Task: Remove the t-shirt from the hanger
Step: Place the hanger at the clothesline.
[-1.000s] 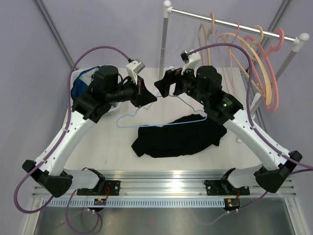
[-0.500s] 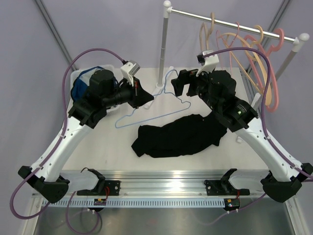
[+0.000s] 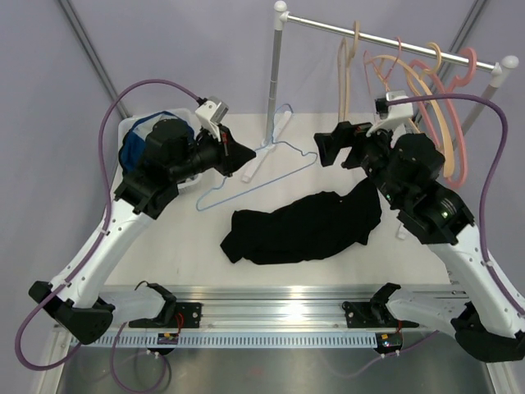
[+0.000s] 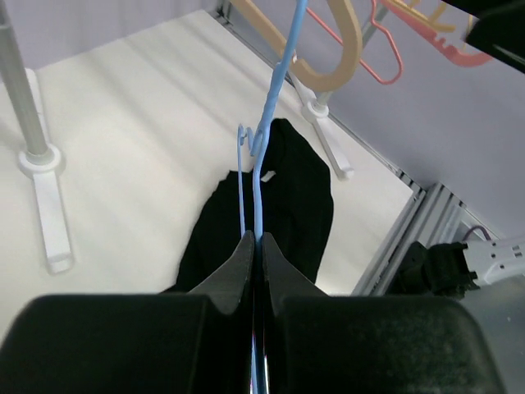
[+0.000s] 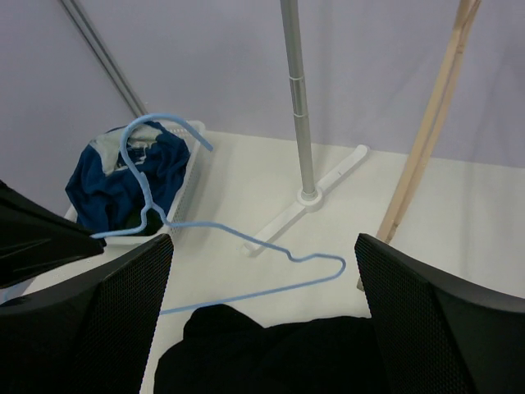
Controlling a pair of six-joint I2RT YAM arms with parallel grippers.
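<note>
Your left pincer (image 4: 257, 238) is clamping the blue hanger (image 4: 279, 78); right pincer (image 5: 262, 246) is gaping wide, empty; t-shirt (image 3: 299, 226) is lying on the desk (image 3: 164, 246).

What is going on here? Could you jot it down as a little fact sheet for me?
left tool: shut on the blue hanger, holding it up
blue hanger: bare, no garment on it
t-shirt: black, crumpled on the table
right tool: open, holding nothing
rack: back right, pink and tan hangers on it
bin: back left, blue clothing inside
</note>
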